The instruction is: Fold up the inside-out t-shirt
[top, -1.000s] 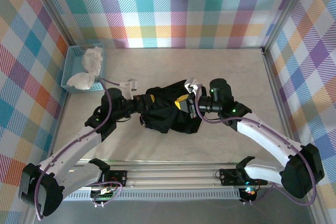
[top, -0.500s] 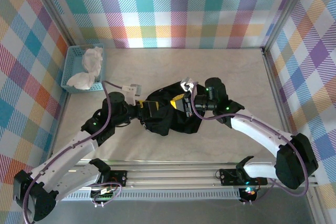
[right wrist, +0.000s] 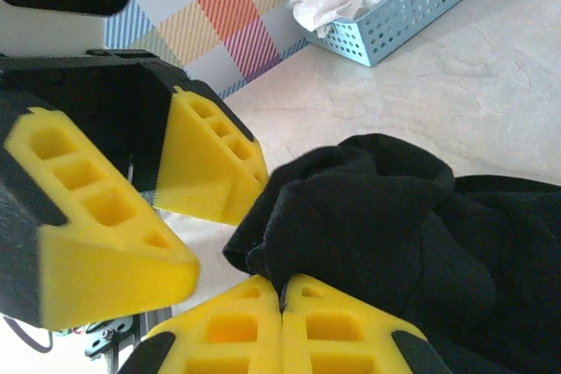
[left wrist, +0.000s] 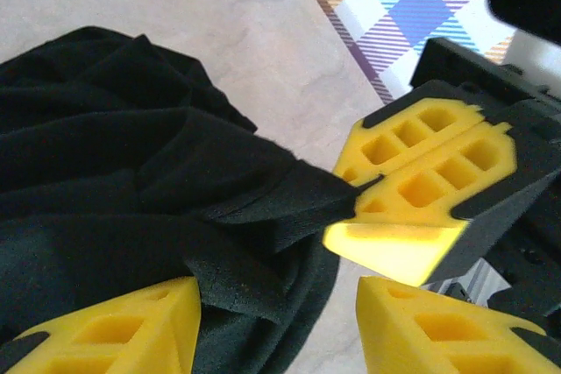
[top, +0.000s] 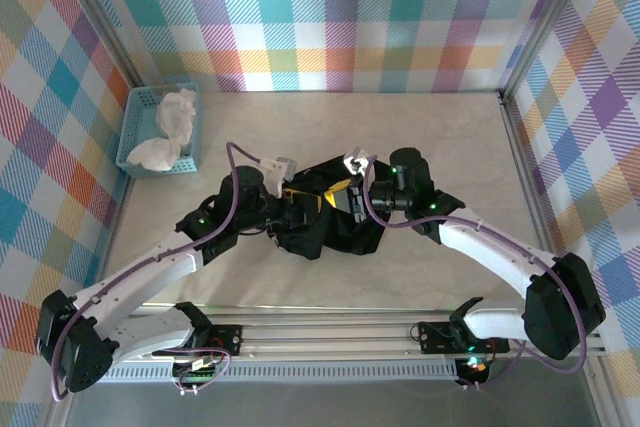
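Observation:
The black t-shirt [top: 335, 222] lies bunched in a heap at the table's middle; no print shows. My right gripper [right wrist: 282, 291] is shut on a folded edge of the t-shirt [right wrist: 377, 225] and holds it well above the table. My left gripper [left wrist: 276, 304] is open right beside it, its yellow fingers [left wrist: 123, 330] apart around a loose fold of the t-shirt [left wrist: 131, 199] without pinching it. In the top view the left gripper [top: 300, 209] and the right gripper [top: 347, 197] nearly meet over the heap's middle.
A light-blue basket [top: 135, 122] holding a white cloth [top: 170, 125] stands at the far left against the checked wall. In the right wrist view the basket [right wrist: 412, 6] sits beyond the shirt. Bare pale tabletop [top: 450, 137] surrounds the heap.
My left arm has swung right, bringing its gripper up against the right gripper, and its fingers have spread apart. The right gripper has kept its hold and shifted slightly left.

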Controlling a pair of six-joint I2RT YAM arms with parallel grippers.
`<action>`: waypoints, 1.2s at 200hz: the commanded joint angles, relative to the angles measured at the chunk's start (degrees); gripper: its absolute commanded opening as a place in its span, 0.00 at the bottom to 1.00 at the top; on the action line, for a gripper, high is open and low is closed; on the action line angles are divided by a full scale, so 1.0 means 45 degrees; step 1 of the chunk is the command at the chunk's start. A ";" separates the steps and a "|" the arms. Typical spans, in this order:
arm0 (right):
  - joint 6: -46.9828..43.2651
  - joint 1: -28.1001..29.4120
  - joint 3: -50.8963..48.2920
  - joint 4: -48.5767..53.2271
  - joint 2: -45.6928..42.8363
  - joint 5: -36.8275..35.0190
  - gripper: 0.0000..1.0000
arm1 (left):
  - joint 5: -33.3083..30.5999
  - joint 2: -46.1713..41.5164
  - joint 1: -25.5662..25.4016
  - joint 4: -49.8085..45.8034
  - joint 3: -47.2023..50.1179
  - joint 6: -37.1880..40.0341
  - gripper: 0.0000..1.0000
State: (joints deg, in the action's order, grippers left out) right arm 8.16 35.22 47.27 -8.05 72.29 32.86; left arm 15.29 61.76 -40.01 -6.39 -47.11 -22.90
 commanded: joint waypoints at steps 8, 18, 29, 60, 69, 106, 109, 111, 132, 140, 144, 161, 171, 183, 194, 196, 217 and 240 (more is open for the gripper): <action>-0.0086 -0.0039 0.0283 -0.0374 -0.0125 0.0264 0.00 | -0.0231 0.0228 -0.0168 0.0459 -0.0540 -0.0055 0.43; -0.0115 -0.0034 0.0263 -0.0356 -0.0144 0.0234 0.00 | -0.0276 0.0345 -0.0152 0.0482 -0.0585 -0.0049 0.38; -0.0171 -0.0034 0.0239 -0.0324 -0.0183 0.0183 0.00 | -0.0358 0.0397 -0.0148 0.0473 -0.0595 -0.0054 0.31; -0.0396 -0.0035 0.0170 -0.0089 -0.0317 -0.0086 0.00 | -0.0747 0.0292 -0.0152 0.0432 -0.0549 -0.0029 0.13; -0.0617 -0.0036 0.0207 0.0208 -0.0417 -0.0473 0.00 | -0.0890 0.0140 -0.0128 0.0334 -0.0527 0.0036 0.04; -0.1140 -0.0064 0.0474 0.1678 -0.0990 -0.3141 0.00 | -0.0356 -0.1814 0.0620 0.0933 0.0022 -0.0009 0.00; -0.1163 -0.0057 0.0459 0.1678 -0.1014 -0.3159 0.00 | -0.0207 -0.2045 0.0755 0.1118 0.0103 -0.0142 0.00; -0.1178 -0.0055 0.0445 0.1679 -0.1028 -0.3161 0.00 | -0.0119 -0.2176 0.0822 0.1252 0.0197 -0.0248 0.00; -0.1257 -0.0059 0.0173 0.1395 -0.1018 -0.2820 0.00 | 0.0985 -0.3069 0.2036 0.2647 0.0851 -0.1870 0.00; -0.1284 -0.0054 0.0034 0.1277 -0.1007 -0.2797 0.00 | 0.1484 -0.3136 0.2471 0.3161 0.1013 -0.2488 0.00; -0.1294 -0.0054 -0.0008 0.1235 -0.1006 -0.2817 0.00 | 0.1710 -0.3139 0.2669 0.3351 0.1077 -0.2768 0.00; -0.1332 -0.0056 -0.0132 0.1204 -0.0970 -0.2905 0.00 | 0.2526 -0.3022 0.3205 0.3992 0.1239 -0.3556 0.00; -0.1277 -0.0054 -0.0167 0.1204 -0.0940 -0.2948 0.00 | 0.2748 -0.3022 0.3375 0.4187 0.1321 -0.3733 0.00; -0.1181 -0.0064 -0.0177 0.1228 -0.0875 -0.2993 0.00 | 0.2860 -0.3069 0.3580 0.4248 0.1426 -0.3771 0.00; -0.0898 -0.0056 -0.0163 0.1299 -0.0778 -0.3262 0.00 | 0.2986 -0.3119 0.3702 0.4344 0.1575 -0.3759 0.00; -0.0828 -0.0064 -0.0164 0.1301 -0.0759 -0.3324 0.00 | 0.3027 -0.3118 0.3712 0.4368 0.1595 -0.3735 0.00; -0.0189 -0.0052 -0.0182 0.1201 -0.0621 -0.3479 0.06 | 0.3211 -0.3118 0.3754 0.4346 0.1939 -0.3297 0.00; -0.0057 -0.0054 0.0146 0.1535 -0.0315 -0.3260 0.21 | 0.4039 -0.3073 0.3754 0.4674 0.2418 -0.2711 0.00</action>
State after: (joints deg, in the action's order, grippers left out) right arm 6.44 35.22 47.18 -2.02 69.45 18.17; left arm 28.12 48.36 -23.81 10.76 -38.48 -37.60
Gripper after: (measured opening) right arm 0.149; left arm 0.048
